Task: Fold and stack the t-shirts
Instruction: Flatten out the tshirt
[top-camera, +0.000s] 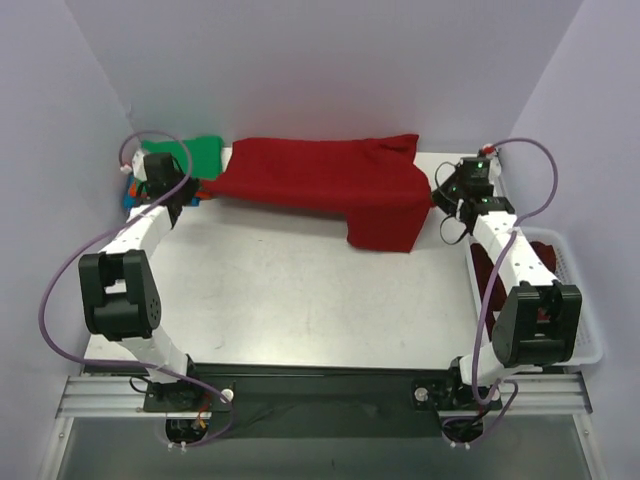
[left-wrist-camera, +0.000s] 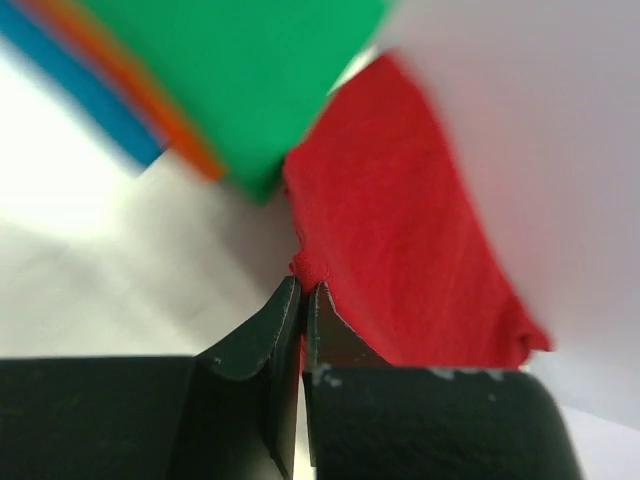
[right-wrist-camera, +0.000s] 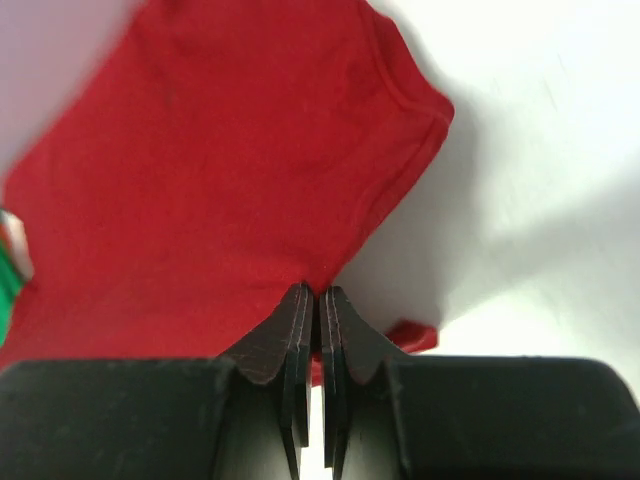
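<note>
A dark red t-shirt hangs stretched across the back of the table between my two grippers. My left gripper is shut on its left corner, seen in the left wrist view. My right gripper is shut on its right edge, seen in the right wrist view. The shirt's lower right part droops onto the table. A folded stack with a green shirt on top, over orange and blue ones, lies at the back left, just behind my left gripper.
A white slotted basket holding more dark red cloth stands at the table's right edge beside my right arm. White walls close in the back and sides.
</note>
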